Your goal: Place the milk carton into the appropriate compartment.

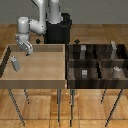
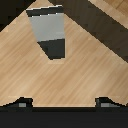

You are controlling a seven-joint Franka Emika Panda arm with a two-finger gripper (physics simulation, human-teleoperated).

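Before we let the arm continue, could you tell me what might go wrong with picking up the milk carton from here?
1. The milk carton stands close to the light tray's raised wall, so a finger could catch the wall on descent.
2. The gripper hangs off to one side of the carton; closing without centring could tip it.
3. The dark bin's compartments already hold small grey items, so the carton may land in the wrong one.

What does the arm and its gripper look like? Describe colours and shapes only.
The arm is glossy white with rounded segments, rising from a black pedestal. The gripper is pale grey with short dark fingertips. No cables or markings can be made out.
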